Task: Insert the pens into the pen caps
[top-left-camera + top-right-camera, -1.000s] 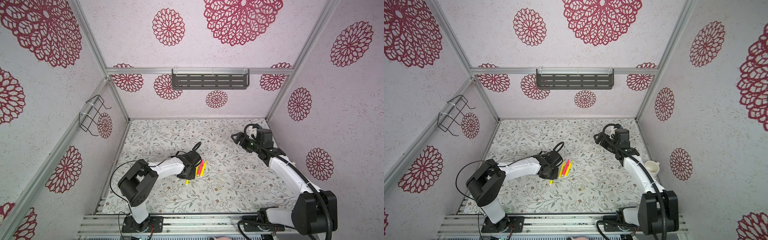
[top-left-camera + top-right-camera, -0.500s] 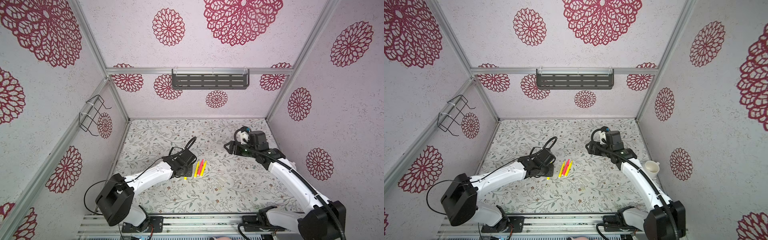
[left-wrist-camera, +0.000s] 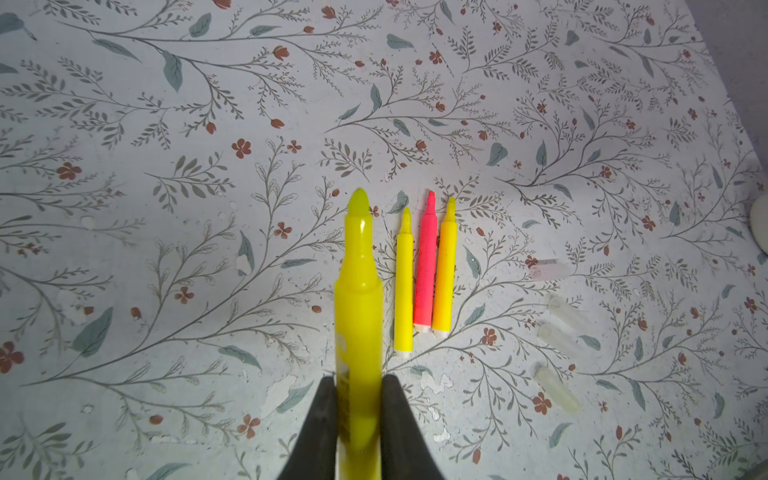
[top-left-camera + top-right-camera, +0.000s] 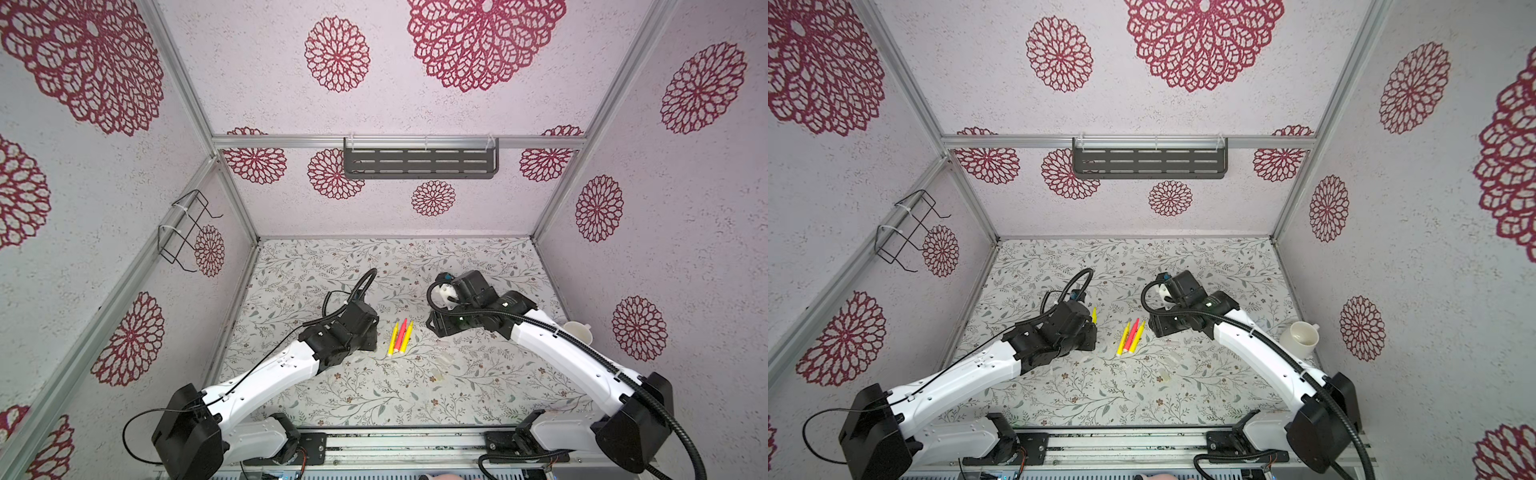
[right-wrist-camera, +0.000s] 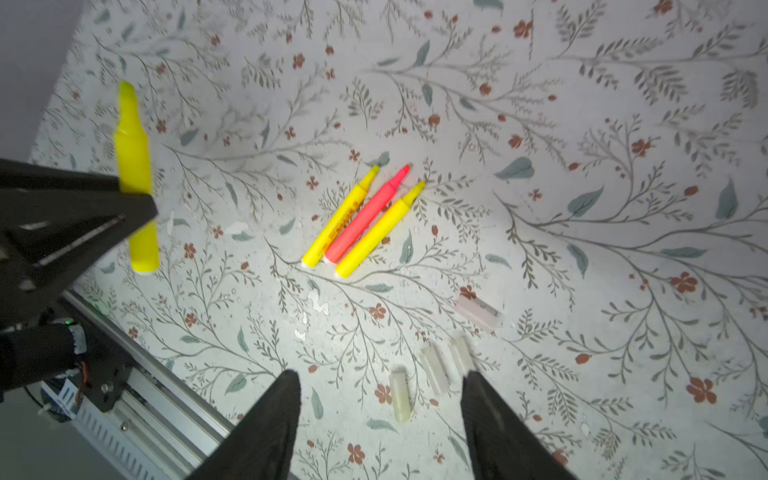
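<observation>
left gripper (image 3: 358,380): pinching one yellow pen (image 3: 358,299), raised off the worktop (image 3: 166,257).
other pens (image 3: 426,270): three lying side by side, uncapped.
pen caps (image 5: 401,395): four lying loose, empty.
right gripper (image 5: 380,376): hovering spread over the pen caps, gripping nothing.
progress: nothing capped; all four pending.

Both arms are wearing glossy white shells on their long links, the left arm (image 4: 266,374) and the right arm (image 4: 557,353) alike, with boxy black housings sitting at the joints. The left gripper (image 3: 358,378) and the right gripper (image 5: 380,374) are showing matte black, wedge-shaped fingers (image 5: 270,428) tapering toward the tips. Just behind the left gripper a thin black cable (image 4: 362,281) is looping up, then trailing back along the white shell. Behind the right gripper a ribbed black hose (image 4: 598,359) is running back along the arm, clipped in place.
</observation>
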You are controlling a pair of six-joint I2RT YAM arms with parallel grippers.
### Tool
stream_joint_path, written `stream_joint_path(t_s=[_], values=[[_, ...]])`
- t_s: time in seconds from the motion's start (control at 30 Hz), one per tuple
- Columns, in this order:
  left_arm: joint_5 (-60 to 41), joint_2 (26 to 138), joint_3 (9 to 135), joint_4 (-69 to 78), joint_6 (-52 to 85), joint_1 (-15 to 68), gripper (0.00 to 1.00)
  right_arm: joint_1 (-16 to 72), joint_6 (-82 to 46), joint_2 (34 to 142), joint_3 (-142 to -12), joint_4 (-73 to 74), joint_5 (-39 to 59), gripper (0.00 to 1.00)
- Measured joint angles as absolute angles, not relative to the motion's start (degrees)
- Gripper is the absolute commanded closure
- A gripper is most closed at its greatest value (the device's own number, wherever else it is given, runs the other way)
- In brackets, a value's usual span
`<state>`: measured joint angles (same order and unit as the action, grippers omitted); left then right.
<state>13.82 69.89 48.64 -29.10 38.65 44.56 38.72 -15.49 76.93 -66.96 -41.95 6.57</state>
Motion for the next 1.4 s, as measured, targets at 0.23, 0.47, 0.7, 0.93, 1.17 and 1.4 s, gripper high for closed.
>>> stream_joint_path(t_s=[0.23, 0.47, 0.7, 0.93, 1.17, 1.4], values=[[15.2, 67.0, 46.0, -28.7, 39.5, 44.6, 1.00, 46.4, -13.4, 84.4, -67.1, -47.2, 4.4, 0.35], [15.8, 66.0, 45.3, -28.4, 40.2, 44.5, 1.00, 49.2, -13.1, 87.1, -65.5, -47.9, 4.2, 0.38], [15.8, 66.0, 45.0, -28.1, 40.6, 44.5, 1.00, 50.3, -13.1, 90.3, -62.8, -47.6, 2.9, 0.42], [15.8, 66.8, 45.0, -27.9, 41.0, 44.5, 1.00, 50.8, -14.0, 91.1, -59.7, -45.9, 1.4, 0.47], [15.8, 66.8, 45.0, -27.7, 41.1, 44.2, 1.00, 50.8, -15.3, 91.1, -58.4, -44.3, -0.1, 0.47], [15.8, 67.2, 45.0, -27.7, 41.1, 43.9, 1.00, 50.8, -16.3, 91.4, -58.3, -43.4, -0.3, 0.48]])
